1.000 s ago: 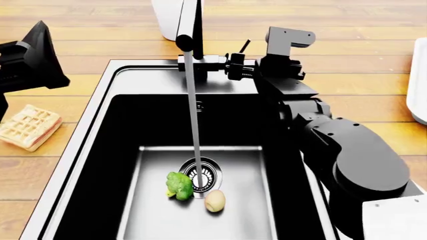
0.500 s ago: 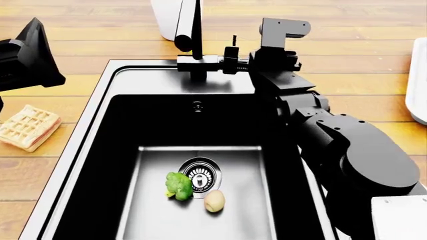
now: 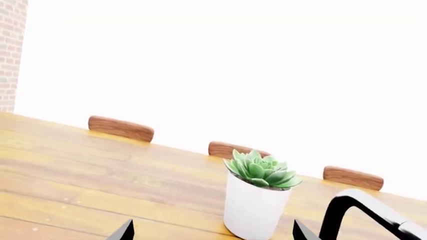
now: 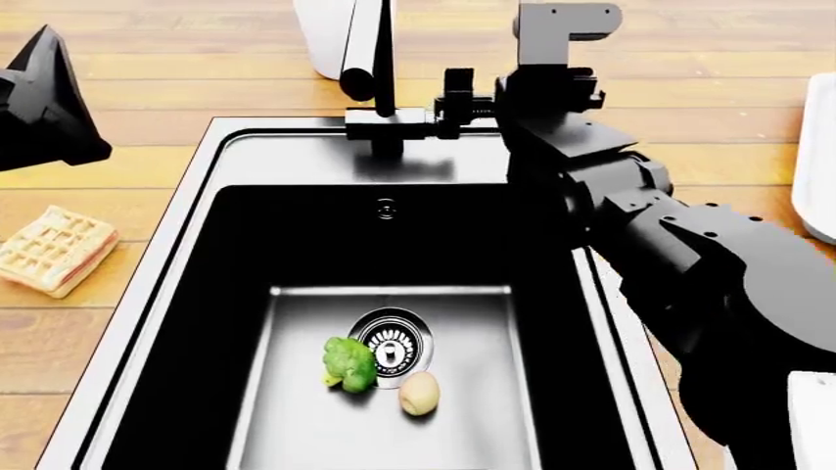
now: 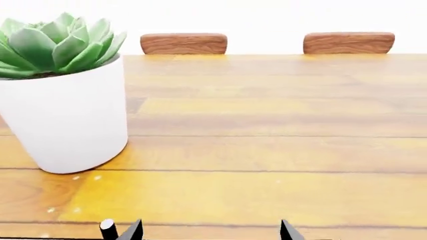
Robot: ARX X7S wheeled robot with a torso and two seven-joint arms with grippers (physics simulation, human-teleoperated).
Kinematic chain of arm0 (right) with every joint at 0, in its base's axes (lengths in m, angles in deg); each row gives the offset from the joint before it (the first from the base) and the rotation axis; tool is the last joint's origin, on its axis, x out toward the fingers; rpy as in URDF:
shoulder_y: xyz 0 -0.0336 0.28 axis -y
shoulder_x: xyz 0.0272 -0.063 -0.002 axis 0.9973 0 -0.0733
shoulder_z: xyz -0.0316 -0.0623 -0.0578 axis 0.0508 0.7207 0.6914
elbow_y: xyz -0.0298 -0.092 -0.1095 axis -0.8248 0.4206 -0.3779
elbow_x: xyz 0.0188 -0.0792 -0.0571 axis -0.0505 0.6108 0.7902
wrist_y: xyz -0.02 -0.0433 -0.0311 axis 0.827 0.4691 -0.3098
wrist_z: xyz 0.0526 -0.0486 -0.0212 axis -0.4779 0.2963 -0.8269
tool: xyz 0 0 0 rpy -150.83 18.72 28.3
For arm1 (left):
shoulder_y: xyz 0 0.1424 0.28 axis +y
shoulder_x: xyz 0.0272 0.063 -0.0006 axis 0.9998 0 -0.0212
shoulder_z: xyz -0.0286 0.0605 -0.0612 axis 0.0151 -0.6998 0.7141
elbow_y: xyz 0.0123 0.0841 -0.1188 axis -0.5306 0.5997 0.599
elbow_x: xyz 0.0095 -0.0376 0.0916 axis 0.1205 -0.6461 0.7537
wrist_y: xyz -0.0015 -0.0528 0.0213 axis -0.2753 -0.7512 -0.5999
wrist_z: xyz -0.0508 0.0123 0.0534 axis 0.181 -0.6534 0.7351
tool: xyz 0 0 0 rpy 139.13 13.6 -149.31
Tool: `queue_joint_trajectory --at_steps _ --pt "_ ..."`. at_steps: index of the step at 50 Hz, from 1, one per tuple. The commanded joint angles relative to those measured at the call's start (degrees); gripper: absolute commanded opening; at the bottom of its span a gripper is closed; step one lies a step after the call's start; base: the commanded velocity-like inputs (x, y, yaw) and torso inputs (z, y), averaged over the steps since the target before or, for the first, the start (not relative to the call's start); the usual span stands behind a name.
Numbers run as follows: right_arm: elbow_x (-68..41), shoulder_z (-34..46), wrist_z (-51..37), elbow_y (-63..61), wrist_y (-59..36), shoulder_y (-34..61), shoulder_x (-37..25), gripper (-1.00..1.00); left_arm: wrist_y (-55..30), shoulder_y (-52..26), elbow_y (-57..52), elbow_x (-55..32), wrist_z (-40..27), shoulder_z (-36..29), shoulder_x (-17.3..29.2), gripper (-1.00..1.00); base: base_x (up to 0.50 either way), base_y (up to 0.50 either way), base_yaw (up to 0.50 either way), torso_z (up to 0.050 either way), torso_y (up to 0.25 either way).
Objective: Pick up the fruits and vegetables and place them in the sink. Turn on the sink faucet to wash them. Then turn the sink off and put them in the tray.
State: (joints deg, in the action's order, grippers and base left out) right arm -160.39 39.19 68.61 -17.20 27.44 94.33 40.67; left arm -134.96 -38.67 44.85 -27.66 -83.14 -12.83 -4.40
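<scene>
Item 1, sink (image 4: 196, 186): black basin with steel rim, filling the middle of the head view. No water falls from the spout.

Item 2, broccoli (image 4: 348, 363): on the basin floor, touching the drain (image 4: 390, 345) at its 8 o'clock.

Item 3, potato (image 4: 420, 393): just beside the drain at 5 o'clock, near the broccoli.

Item 4, faucet (image 4: 372, 73): at the sink's 12 o'clock rim; its slim lever cannot be told apart from the gripper.

Item 5, right gripper (image 4: 460, 98): at the faucet base on its 3 o'clock side. Fingertips (image 5: 132, 231) stand parted, nothing seen between them.

Item 6, left gripper (image 3: 212, 231): raised off the counter at 10 o'clock, tips apart, empty.

Item 7, tray (image 4: 815, 166): edge only, at 3 o'clock, nothing seen on it.

Also present: waffle (image 4: 55, 249), plant pot (image 5: 65, 117).

Progress, judged: produce is in the sink, water is off; moving both pieces to the tray remains.
</scene>
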Motion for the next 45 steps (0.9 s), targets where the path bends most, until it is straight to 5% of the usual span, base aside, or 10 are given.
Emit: queue_joint_trajectory --at_steps 1,10,20,32,45 --pt "1.8 0.1 -16.0 -45.1 -2.4 7.5 -21.5 1.00 -0.4 5.8 -0.6 -1.6 -1.5 -3.3 0.1 1.00 0.00 0.00 0.00 0.000 -0.011" --pt "0.1 -0.6 -26.2 -76.8 -3.6 7.5 -40.2 1.00 -0.4 5.7 -0.8 -0.7 -1.2 -4.7 -0.6 1.00 0.00 0.00 0.00 0.000 -0.006" --pt "-0.1 0.9 -32.6 -89.3 -7.0 8.3 -48.2 1.00 -0.6 5.4 -1.5 -0.7 -1.1 -6.2 -1.0 1.00 -0.16 0.00 0.00 0.000 -0.005" --pt "-1.8 0.9 -34.2 -91.5 -8.5 8.9 -49.2 1.00 -1.2 4.9 -1.2 -1.0 -0.9 -7.3 -0.7 1.00 -0.28 0.00 0.00 0.000 -0.003" --pt "-7.5 3.6 -31.4 -85.1 -15.6 9.7 -39.6 1.00 -0.6 7.0 -1.1 1.4 1.3 -8.8 -1.5 1.00 0.00 0.00 0.00 0.000 0.000"
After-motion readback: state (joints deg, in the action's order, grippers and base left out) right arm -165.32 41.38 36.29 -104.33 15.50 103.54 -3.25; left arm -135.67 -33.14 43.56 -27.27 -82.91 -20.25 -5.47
